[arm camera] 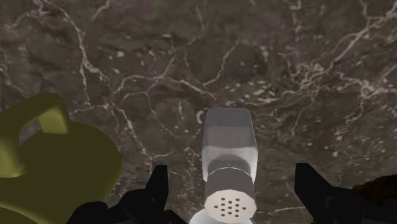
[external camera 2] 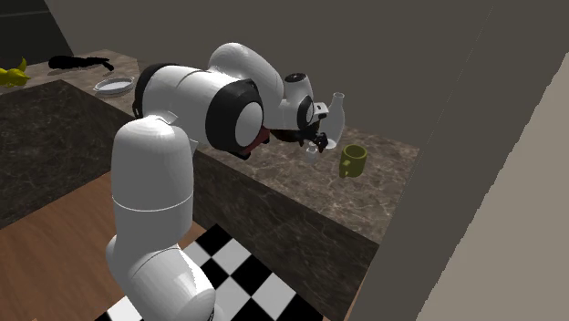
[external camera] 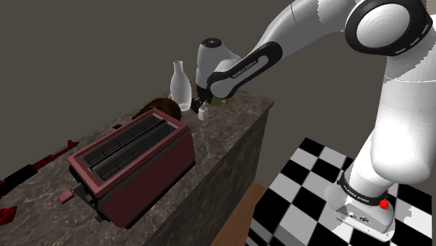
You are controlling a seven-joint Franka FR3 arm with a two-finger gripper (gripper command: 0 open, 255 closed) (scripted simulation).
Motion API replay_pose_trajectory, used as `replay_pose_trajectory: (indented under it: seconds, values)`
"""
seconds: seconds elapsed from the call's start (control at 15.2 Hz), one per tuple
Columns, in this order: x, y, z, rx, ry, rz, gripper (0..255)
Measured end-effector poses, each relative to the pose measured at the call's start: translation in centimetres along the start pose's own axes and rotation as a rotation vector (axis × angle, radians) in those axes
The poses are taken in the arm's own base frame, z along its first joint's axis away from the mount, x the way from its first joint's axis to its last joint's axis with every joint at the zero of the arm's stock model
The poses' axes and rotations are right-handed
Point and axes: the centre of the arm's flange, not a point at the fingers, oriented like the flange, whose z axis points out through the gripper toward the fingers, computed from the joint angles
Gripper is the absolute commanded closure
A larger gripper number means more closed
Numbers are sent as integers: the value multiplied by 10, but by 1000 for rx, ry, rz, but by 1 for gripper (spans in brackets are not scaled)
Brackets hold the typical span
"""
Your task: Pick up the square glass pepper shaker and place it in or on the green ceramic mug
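1. Straddling the pepper shaker point(arm camera: 229, 143), the jaws stand wide open. One black finger point(arm camera: 159, 191) is on either side of it, and bare bench point(arm camera: 191, 57) shows in both gaps, so nothing is gripped.
2. The shaker stands upright on the bench, roughly midway between the jaws, with its perforated cap point(arm camera: 229, 205) turned up toward the hand. It touches neither finger.
3. The olive-green mug point(arm camera: 48, 162) sits on the bench just outside the jaws, beyond one finger and near the shaker but apart from it.
4. Done, by my reading: the reach to the shaker and the lining-up of the jaws around it.
5. Left, as I judge it: closing on the shaker's body, lifting it off the bench, carrying it the short way sideways to the mug, and letting it go in or on the mug.
6. A white bottle point(external camera: 181, 85) stands close by the jaws, so the lift probably needs to go straight up to avoid brushing it.
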Motion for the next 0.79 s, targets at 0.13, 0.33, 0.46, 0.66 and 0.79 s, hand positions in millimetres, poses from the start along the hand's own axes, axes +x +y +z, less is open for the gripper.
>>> replay_pose_trajectory:
  seconds: [0.13,0.33,0.46,0.66,0.79]
  values:
    - [0,0,0,0,0,0,0]
    - [0,0,0,0,0,0,255]
    - [0,0,0,0,0,0,255]
    - [0,0,0,0,0,0,255]
    - [0,0,0,0,0,0,255]
